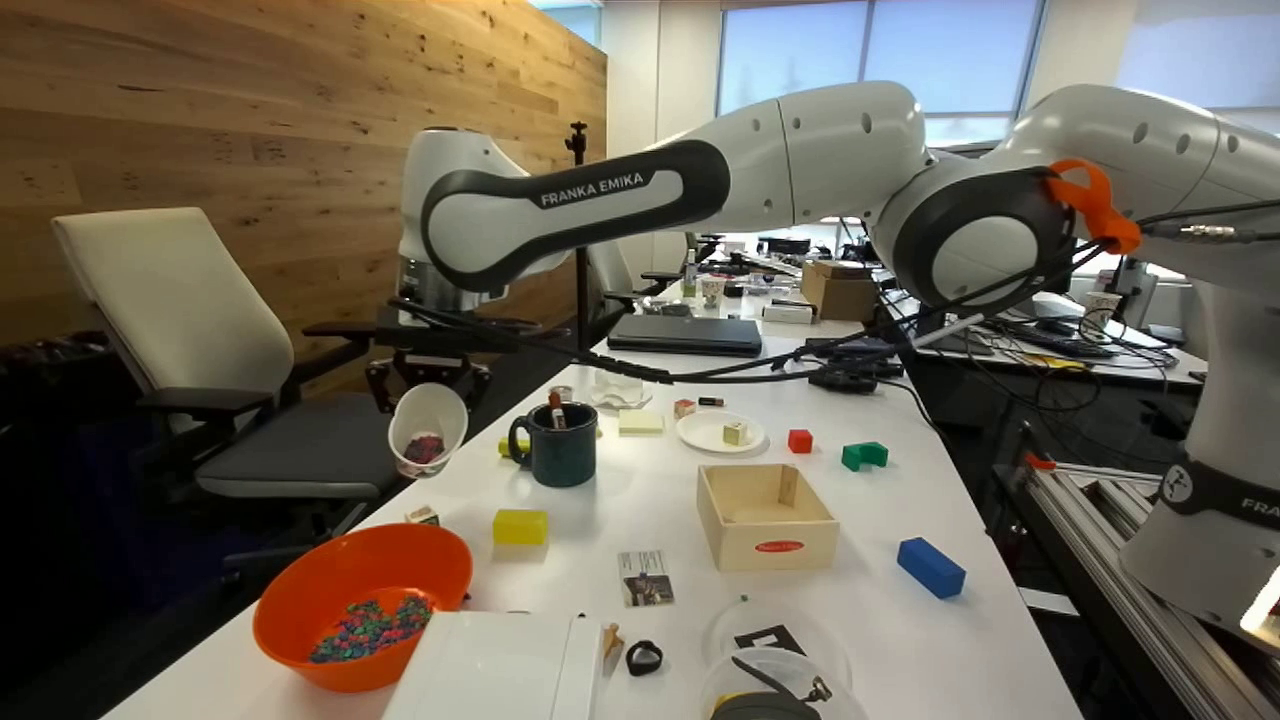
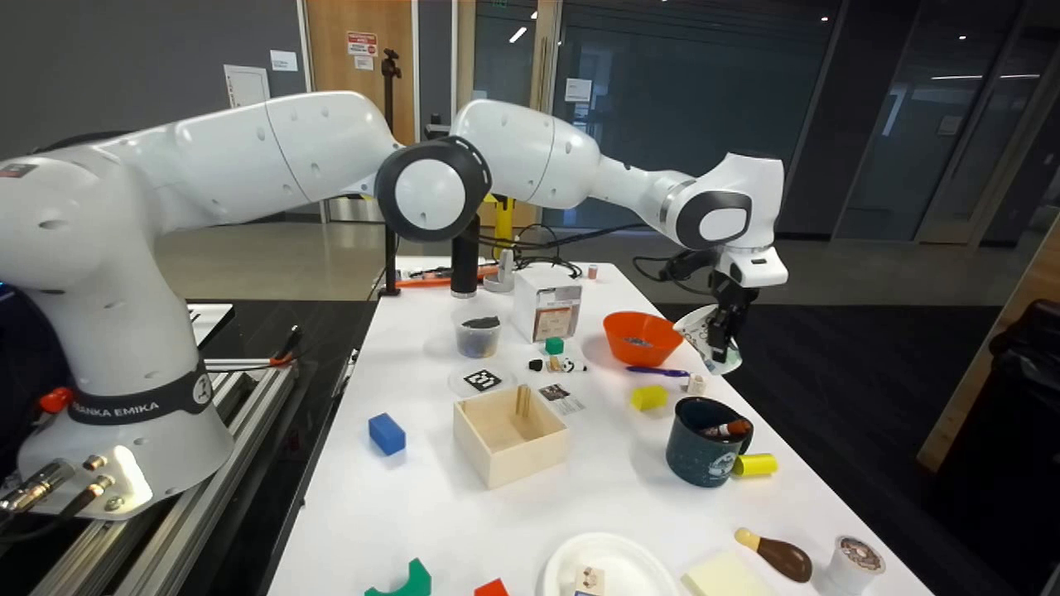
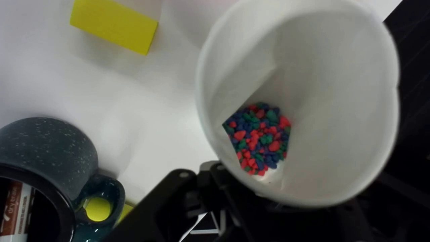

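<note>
Clamped on a white cup (image 1: 430, 412), the hand (image 2: 719, 342) holds it tilted above the surface (image 1: 630, 510), near the edge, with red, blue and green pebbles (image 3: 258, 141) pooled low inside. Carrying the loaded cup looks like the step in hand. The next move probably calls for a firm grip and slow turns, since further tilt could tip pebbles over the rim. With the cup as dial centre in an exterior view, an orange bowl (image 1: 385, 557) bearing similar pebbles (image 1: 375, 630) sits near seven o'clock, and a small pale block (image 1: 423, 515) lies close to it. A dark mug (image 1: 563, 455) holding a marker (image 3: 15, 215) stands at three, a yellow block (image 1: 520, 527) between four and five, and a wooden box (image 1: 735, 550) farther out, between three and four. Of these, the mug looks likeliest to be bumped should the hand swing toward three.
</note>
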